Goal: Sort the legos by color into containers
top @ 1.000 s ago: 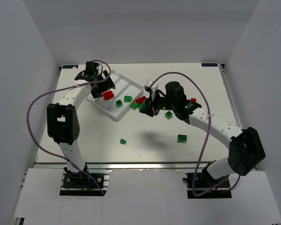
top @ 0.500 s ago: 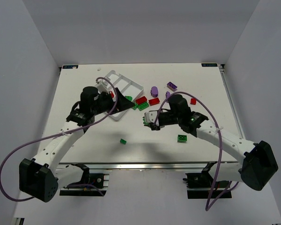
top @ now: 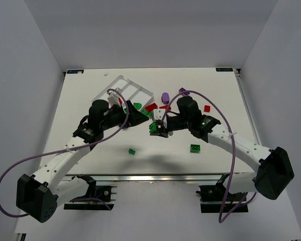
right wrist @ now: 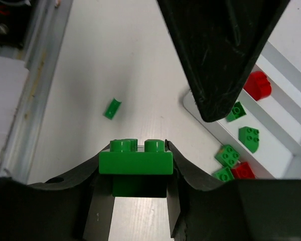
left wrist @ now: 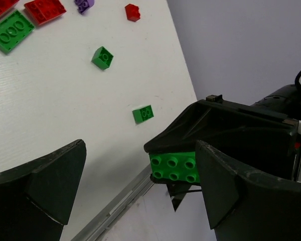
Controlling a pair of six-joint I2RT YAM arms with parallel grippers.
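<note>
the right claw (top: 157,128) is clamped on a green brick (top: 153,128), its two fingers pressing the brick's sides with the studs facing the left claw, and it holds the brick up off the surface (top: 160,160) near the middle. the left claw (top: 142,118) stands with its fingers spread wide and nothing between the pads. it sits just beside the right claw, tip to tip, and in the left wrist view the held brick shows between its spread fingers. the white tray (top: 140,89) lies behind the left claw. the right wrist view shows a red brick (right wrist: 257,85) in one compartment and two green ones (right wrist: 249,138) in the compartment nearest the claws. loose legos lie on the surface: a purple rounded piece (top: 165,96), a small red one (top: 206,108), a green brick (top: 195,148) and a tiny green piece (top: 132,150).
</note>
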